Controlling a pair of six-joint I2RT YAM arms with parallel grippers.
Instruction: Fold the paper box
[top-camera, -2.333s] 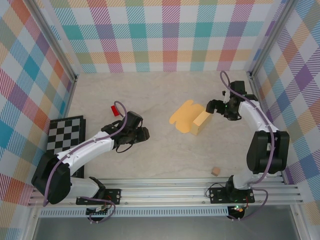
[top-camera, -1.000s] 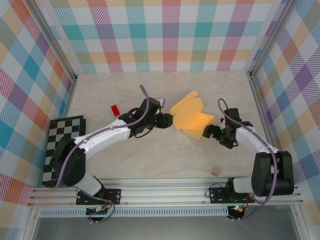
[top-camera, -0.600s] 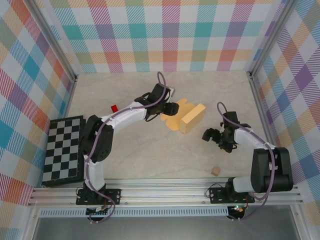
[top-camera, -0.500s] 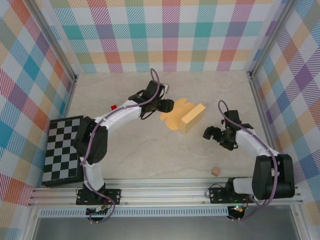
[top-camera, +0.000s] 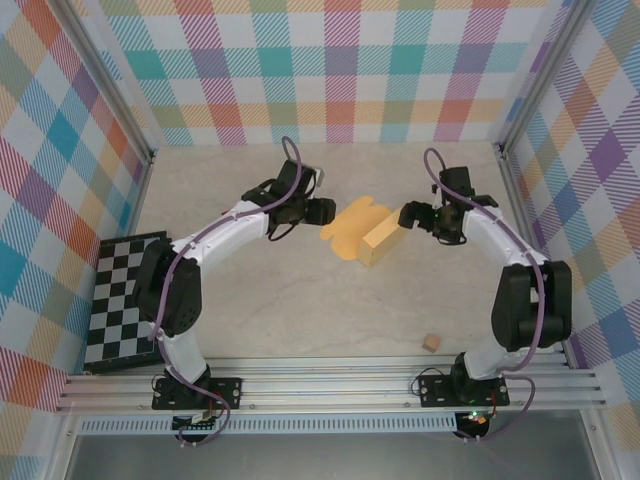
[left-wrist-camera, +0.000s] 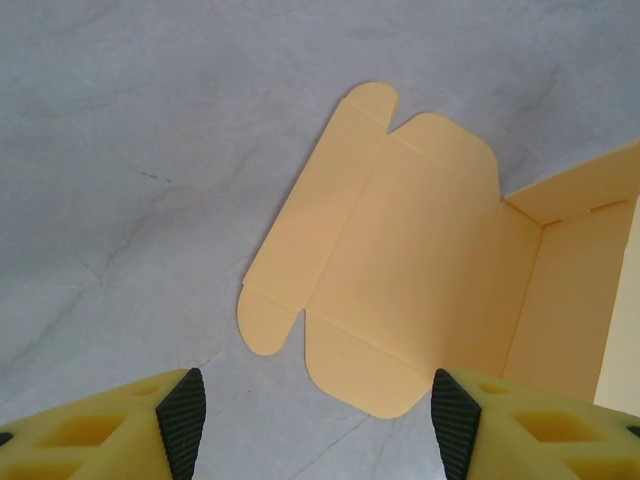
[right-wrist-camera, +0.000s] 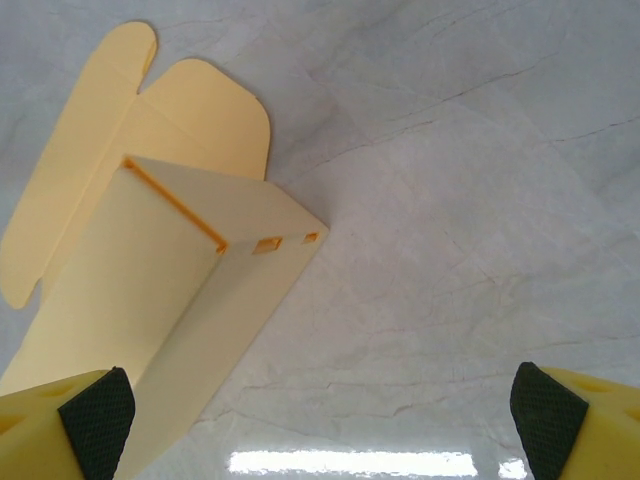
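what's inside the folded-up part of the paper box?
Paper box: bare yellow inner walls, nothing visible inside. Its lower corner is hidden behind a finger of the left gripper.

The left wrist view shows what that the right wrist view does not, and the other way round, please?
Left wrist: the open left gripper facing the hollow inside of the yellow-orange thin cardboard paper box. Right wrist: the open right gripper, the box's outer wall with two small slots, a glare streak. Both: the box's scalloped flap lying flat on the grey marbled table.
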